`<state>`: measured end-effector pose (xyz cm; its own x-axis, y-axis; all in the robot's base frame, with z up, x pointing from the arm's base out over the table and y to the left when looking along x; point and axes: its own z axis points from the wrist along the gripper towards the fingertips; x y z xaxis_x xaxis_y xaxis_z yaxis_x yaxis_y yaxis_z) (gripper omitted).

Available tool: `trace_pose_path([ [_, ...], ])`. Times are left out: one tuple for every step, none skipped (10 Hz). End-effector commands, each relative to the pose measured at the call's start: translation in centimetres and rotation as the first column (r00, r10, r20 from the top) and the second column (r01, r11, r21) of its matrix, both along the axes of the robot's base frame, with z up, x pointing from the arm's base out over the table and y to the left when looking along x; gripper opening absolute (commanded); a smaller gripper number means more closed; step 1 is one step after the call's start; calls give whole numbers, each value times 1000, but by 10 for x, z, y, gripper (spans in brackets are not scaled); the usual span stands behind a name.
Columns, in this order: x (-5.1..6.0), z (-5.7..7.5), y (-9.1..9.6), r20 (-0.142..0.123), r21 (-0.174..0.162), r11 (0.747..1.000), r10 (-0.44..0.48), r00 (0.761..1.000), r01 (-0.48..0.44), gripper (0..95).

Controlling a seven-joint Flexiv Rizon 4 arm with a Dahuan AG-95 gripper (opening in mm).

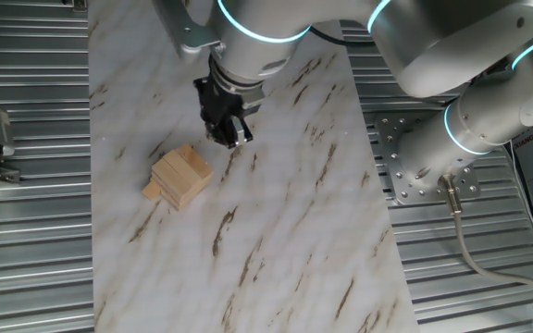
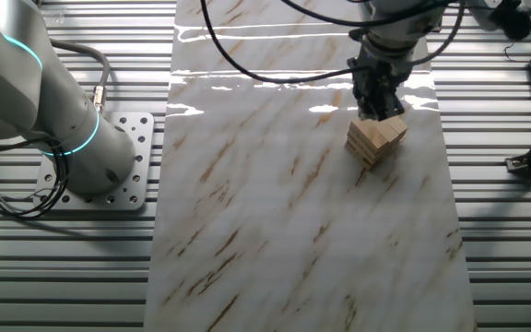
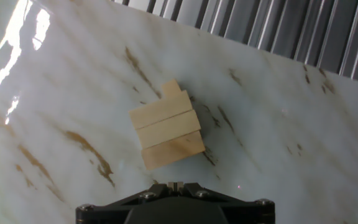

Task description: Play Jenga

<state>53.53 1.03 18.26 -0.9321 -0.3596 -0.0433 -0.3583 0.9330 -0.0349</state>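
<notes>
While I watch one fixed view, the Jenga (image 1: 179, 176) sits on the marbled counter (image 1: 276, 240), with my claw (image 1: 229, 129) hanging above and just beside it, touching nothing; from the other fixed view the claw (image 2: 374, 109) hovers right behind the stack (image 2: 376, 138), its fingers looking close together; through the hand view I see three top blocks side by side (image 3: 166, 129), one lower block poking out at the far edge, fingertips hidden.
</notes>
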Motion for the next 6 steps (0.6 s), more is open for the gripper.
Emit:
trace_pose_path([
  [13, 0, 4, -8, -3, 998, 57, 998, -57, 0],
  [19, 0, 6, -9, -4, 997, 80, 997, -80, 0],
  [23, 0, 8, -9, -4, 995, 103, 995, -103, 0],
  [28, 0, 10, -9, -6, 990, 138, 990, -138, 0],
  [35, 0, 13, -11, -9, 985, 170, 985, -170, 0],
  [39, 0, 16, -11, -10, 982, 190, 982, -190, 0],
])
